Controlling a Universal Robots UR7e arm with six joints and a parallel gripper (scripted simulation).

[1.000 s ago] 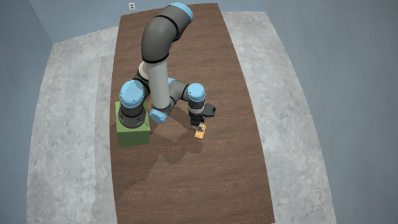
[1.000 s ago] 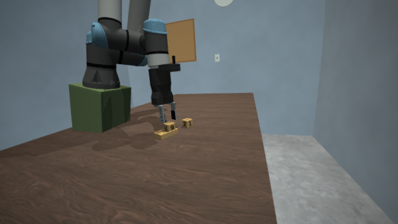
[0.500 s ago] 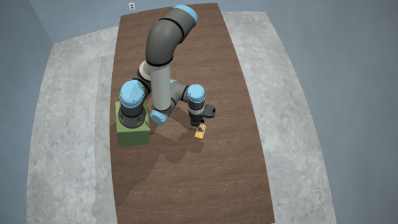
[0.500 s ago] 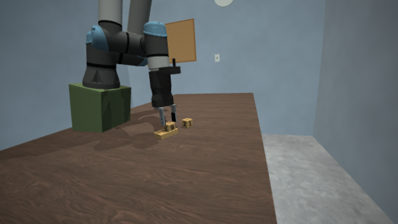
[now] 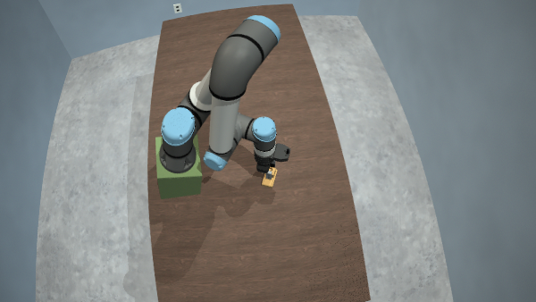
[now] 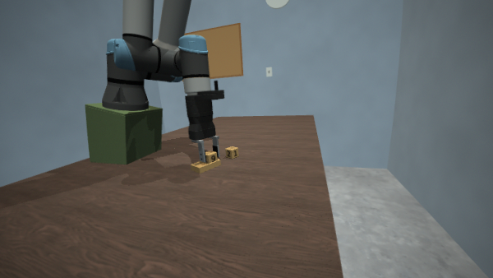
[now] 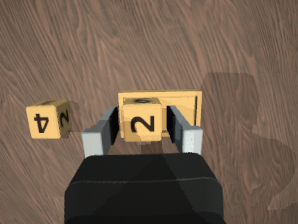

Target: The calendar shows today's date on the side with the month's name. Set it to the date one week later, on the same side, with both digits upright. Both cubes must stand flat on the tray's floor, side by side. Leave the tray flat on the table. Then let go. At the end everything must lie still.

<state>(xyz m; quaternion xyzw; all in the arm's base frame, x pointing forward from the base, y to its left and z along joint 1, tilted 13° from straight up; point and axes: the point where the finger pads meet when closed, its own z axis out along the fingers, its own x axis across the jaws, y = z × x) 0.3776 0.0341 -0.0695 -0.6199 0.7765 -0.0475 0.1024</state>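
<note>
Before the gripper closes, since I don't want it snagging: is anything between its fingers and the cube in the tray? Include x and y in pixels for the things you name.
Nothing visible: the open gripper (image 6: 209, 151) (image 7: 142, 117) straddles the cube (image 6: 211, 157) (image 7: 143, 123), and the other cube (image 6: 232, 152) (image 7: 42, 121) sits outside the fingers.

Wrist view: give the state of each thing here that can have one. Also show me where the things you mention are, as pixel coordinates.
gripper (image 5: 270, 170) (image 6: 210, 158) (image 7: 142, 117): open, jaws either side of the near cube
near cube (image 6: 211, 157) (image 7: 142, 123): in the tray, 2 up
tray (image 5: 268, 183) (image 6: 200, 169) (image 7: 170, 93): flat, one half free
other cube (image 6: 232, 152) (image 7: 42, 122): outside the tray, 4 up
</note>
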